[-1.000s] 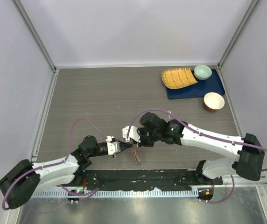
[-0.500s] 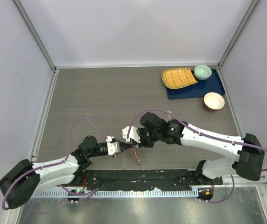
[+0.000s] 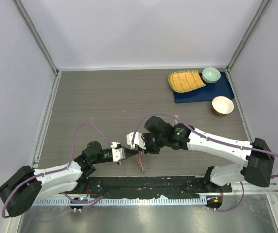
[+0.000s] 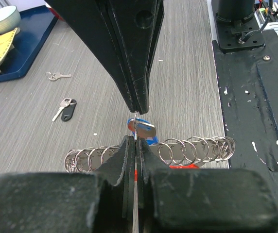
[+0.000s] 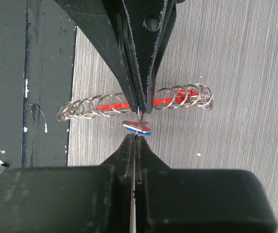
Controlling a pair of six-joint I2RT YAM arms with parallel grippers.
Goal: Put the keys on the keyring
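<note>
From above, the left gripper [image 3: 125, 154] and right gripper [image 3: 137, 145] met tip to tip, both closed, and the keyring [image 3: 140, 163] lay just beneath the meeting point, on the side toward the arm bases. The step looked like threading a key onto the ring's wire. Doing it well would call for one side to hold steady while the other fed the key along in small moves. Neither grip should loosen until the key sat clearly past the wire's end, since a slip would drop it. In the left wrist view, the left gripper [image 4: 135, 141] had its jaws pressed together. The right gripper [image 4: 138, 108], equally closed, came in from straight ahead, tips just apart from the left's. Between the tips sat two keys [image 4: 143, 130], a blue head and a red one stacked, on a thin wire running tip to tip. Which jaw pinched wire and which pinched key could not be told. The keyring [image 4: 187, 149], a coil of rings, lay crosswise just under the tips with its fob [image 4: 180, 166] beneath. Two silver keys, one with a black fob, lay well off to the jaws' left. In the right wrist view, the right gripper [image 5: 135, 137] was shut, the keys [image 5: 138, 127] touched its tips, and the keyring [image 5: 178, 96] lay just beyond them.
</note>
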